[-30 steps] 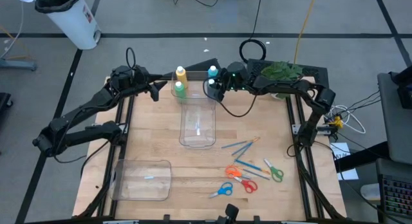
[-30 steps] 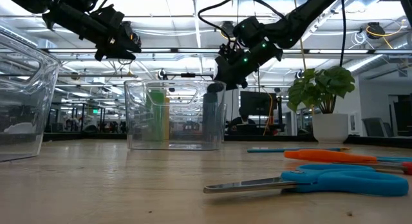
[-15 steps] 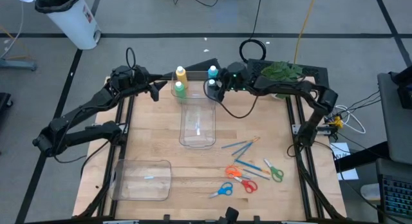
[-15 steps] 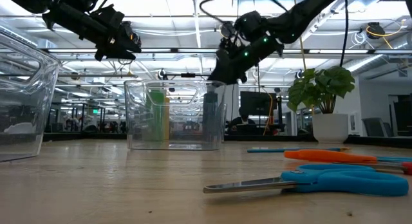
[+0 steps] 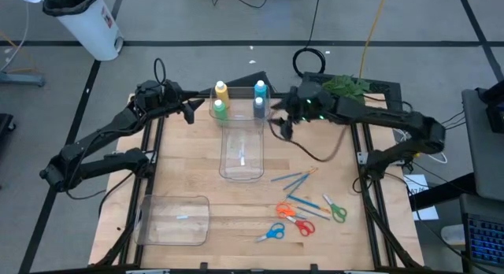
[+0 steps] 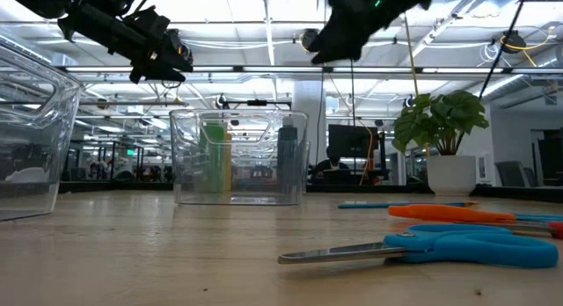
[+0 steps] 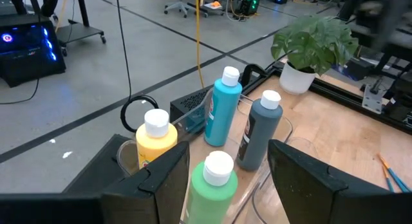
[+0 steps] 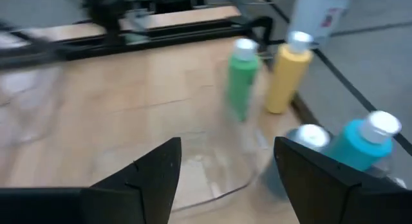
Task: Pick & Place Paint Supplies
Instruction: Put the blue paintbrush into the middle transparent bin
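Note:
Four white-capped paint bottles stand on their bases at the table's far edge: yellow, green, light blue and grey-blue. They also show in the left wrist view: yellow, green, light blue and grey-blue. Thin brushes lie flat at mid-right. My left gripper hangs open in the air just left of the green bottle. My right gripper is open and raised, to the right of the grey-blue bottle.
A clear bin stands just nearer than the bottles. A second clear bin sits near left. Orange, blue and green scissors lie near right. A potted plant stands at the far right.
My right gripper has drawn back from the grey-blue bottle, rising and moving toward the table's right edge. The bottle stays upright where it was, now in plain sight from above.

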Robot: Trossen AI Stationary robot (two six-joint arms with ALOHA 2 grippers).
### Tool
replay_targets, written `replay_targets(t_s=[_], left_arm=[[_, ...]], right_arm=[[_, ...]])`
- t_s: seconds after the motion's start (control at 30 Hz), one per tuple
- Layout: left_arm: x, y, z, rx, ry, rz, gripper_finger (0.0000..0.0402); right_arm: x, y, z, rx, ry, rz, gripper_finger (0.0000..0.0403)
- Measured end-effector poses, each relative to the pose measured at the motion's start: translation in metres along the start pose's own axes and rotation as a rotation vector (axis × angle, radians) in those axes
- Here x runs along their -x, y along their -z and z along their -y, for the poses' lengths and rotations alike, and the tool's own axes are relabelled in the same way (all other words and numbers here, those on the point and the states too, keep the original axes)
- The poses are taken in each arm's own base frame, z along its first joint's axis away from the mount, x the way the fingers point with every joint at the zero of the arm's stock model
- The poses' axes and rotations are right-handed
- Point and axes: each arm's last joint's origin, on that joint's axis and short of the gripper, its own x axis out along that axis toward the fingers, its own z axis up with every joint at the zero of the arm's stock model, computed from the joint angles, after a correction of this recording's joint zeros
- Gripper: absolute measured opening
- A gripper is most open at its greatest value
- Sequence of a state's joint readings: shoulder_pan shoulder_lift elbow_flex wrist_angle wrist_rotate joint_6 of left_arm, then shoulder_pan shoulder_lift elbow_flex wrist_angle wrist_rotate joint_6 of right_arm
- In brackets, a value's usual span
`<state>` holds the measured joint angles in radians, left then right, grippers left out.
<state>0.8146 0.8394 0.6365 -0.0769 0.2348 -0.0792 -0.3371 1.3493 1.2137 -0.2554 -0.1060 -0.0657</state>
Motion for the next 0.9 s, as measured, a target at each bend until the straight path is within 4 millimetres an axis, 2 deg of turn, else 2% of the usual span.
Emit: replay_targets(t_s=[0.13,0.27,0.4,0.53,0.7,0.9], left_arm=[[0.000,0.000,0.000,0.000,-0.001,0.000,0.0214],[0.000,0.000,0.000,0.000,0.000,0.000,0.0214],[0.000,0.000,0.000,0.000,-0.001,0.000,0.0214],[0.000,0.000,0.000,0.000,-0.001,0.000,0.0214],[0.000,0.000,0.000,0.000,-0.001,0.000,0.0214],[0.000,0.000,0.000,0.000,0.000,0.000,0.0214]], right_arm=[[0.029,-0.004,-0.036,0.054,-0.109,-0.004,0.0232],[0.046,-0.001,-0.072,0.116,-0.230,-0.014,0.0231],[0.049,0.018,-0.104,0.179,-0.347,-0.042,0.0230],[0.045,0.049,-0.131,0.246,-0.441,-0.102,0.0228],[0.037,0.088,-0.149,0.330,-0.513,-0.111,0.0226],[0.032,0.123,-0.156,0.354,-0.548,-0.128,0.0215]])
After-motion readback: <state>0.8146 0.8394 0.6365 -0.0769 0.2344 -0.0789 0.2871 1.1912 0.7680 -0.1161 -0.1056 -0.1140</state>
